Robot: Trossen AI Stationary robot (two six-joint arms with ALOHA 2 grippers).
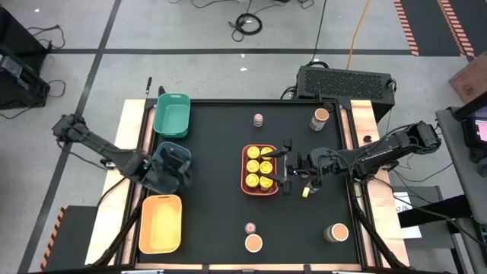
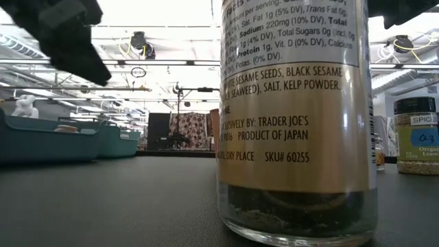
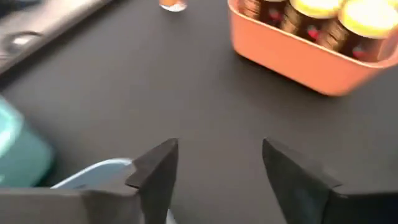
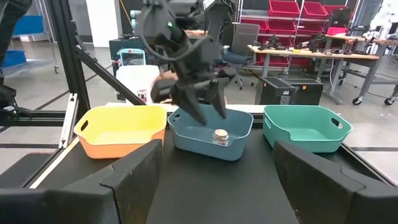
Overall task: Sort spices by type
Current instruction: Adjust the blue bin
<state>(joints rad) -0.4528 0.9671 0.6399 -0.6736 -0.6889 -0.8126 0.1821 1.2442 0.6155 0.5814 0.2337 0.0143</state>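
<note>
Spices sat partly sorted across the black table [image 1: 213, 183], which carried four trays: green [image 1: 172, 116], teal [image 1: 169, 164] and yellow [image 1: 160, 223] along the left edge and a coral tray [image 1: 246, 169] at the centre. Six yellow-lidded jars [image 1: 259, 167] filled the coral tray, and one small jar [image 4: 219, 135] lay in the teal one, suggesting two types were begun. The left claw [image 1: 176, 169] hung over the teal tray, fingers apart and empty; the right claw [image 1: 288, 176] hovered just beside the coral tray, open and empty. Left to sort, it appeared, were three tan-lidded jars [image 1: 320, 116] and two tiny pinkish-lidded jars [image 1: 258, 119] scattered near the table's far and near edges.
</note>
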